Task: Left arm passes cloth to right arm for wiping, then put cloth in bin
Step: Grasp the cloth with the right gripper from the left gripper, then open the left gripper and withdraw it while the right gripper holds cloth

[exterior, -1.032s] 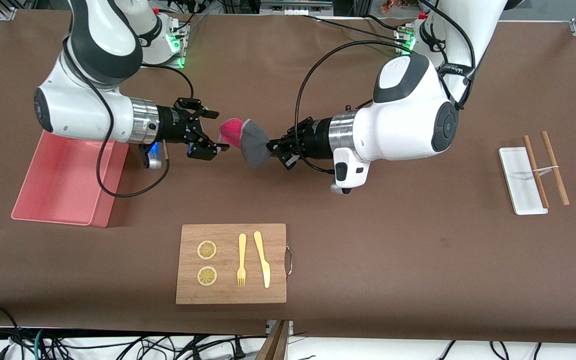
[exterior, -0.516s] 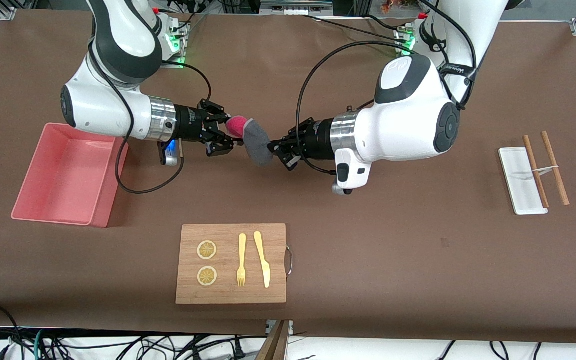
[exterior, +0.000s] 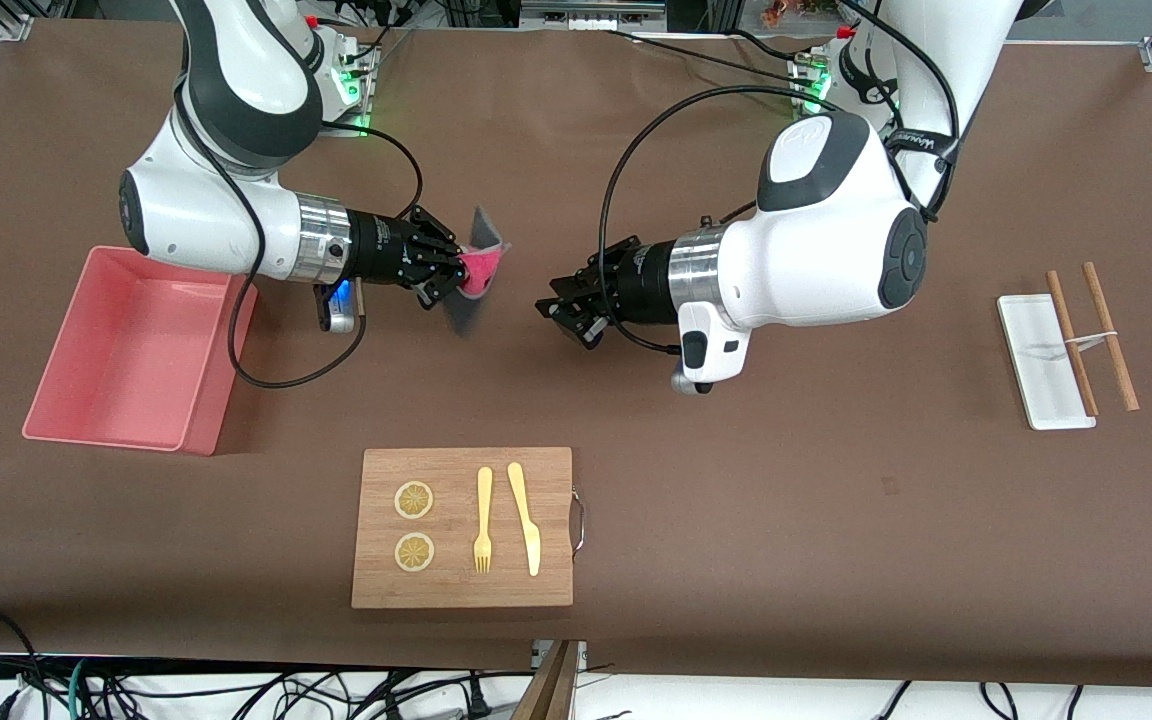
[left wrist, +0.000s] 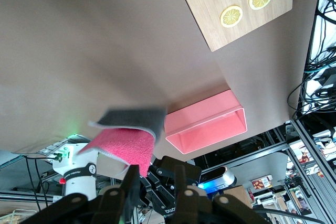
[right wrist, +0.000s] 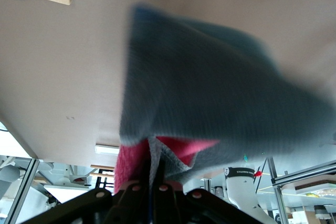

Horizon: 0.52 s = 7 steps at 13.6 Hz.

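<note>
The cloth point(exterior: 474, 262), grey on one face and magenta on the other, hangs in the air over the table, pinched in my right gripper point(exterior: 456, 270), which is shut on it. In the right wrist view the cloth point(right wrist: 210, 108) spreads out from the closed right gripper point(right wrist: 156, 174). My left gripper point(exterior: 548, 310) is open and empty, a short gap from the cloth, over the bare table. The left wrist view shows the cloth point(left wrist: 128, 140) ahead of the open left gripper point(left wrist: 156, 167). The pink bin point(exterior: 126, 350) stands at the right arm's end of the table and also shows in the left wrist view point(left wrist: 207, 129).
A wooden board point(exterior: 463, 527) with two lemon slices, a fork and a knife lies nearer the front camera than the grippers. A small white tray point(exterior: 1041, 362) with two wooden chopsticks lies at the left arm's end.
The right gripper closed on the cloth. The left gripper let go of it and hardly moved. The cloth now hangs from the right gripper alone.
</note>
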Tool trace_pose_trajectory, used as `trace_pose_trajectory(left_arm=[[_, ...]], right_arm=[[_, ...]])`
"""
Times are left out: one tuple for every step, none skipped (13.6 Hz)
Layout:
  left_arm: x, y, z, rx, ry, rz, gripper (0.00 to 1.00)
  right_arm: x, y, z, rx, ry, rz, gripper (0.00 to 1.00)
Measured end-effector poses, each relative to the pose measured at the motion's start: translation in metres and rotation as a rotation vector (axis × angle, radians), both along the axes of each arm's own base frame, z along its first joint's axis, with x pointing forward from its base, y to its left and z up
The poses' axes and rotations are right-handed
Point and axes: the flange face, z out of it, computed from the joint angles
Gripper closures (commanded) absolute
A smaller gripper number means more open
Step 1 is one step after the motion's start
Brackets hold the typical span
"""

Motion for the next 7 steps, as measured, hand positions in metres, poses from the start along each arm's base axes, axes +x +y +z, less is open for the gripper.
trace_pose_trajectory(left_arm=[[0.000, 0.000, 0.000, 0.000, 0.000, 0.001, 0.00], [0.002, 0.002, 0.000, 0.001, -0.001, 0.004, 0.00], [0.005, 0.008, 0.000, 0.001, -0.005, 0.012, 0.00], [0.010, 0.016, 0.000, 0.001, -0.009, 0.019, 0.00], [0.015, 0.027, 0.000, 0.002, -0.009, 0.020, 0.00], [0.018, 0.038, -0.001, 0.007, -0.001, 0.002, 0.00], [0.020, 0.050, -0.004, 0.015, 0.015, -0.031, 0.00]], right_arm=[[0.000, -0.001, -0.001, -0.004, -0.025, 0.025, 1.00], [-0.001, -0.002, -0.003, -0.031, -0.050, 0.059, 1.00], [-0.002, -0.004, -0.008, -0.076, -0.077, 0.108, 1.00], [-0.005, -0.002, -0.016, -0.121, -0.103, 0.171, 1.00], [-0.008, 0.001, -0.027, -0.161, -0.130, 0.240, 1.00], [-0.010, 0.004, -0.039, -0.195, -0.148, 0.300, 1.00], [-0.011, 0.006, -0.054, -0.227, -0.160, 0.357, 1.00]])
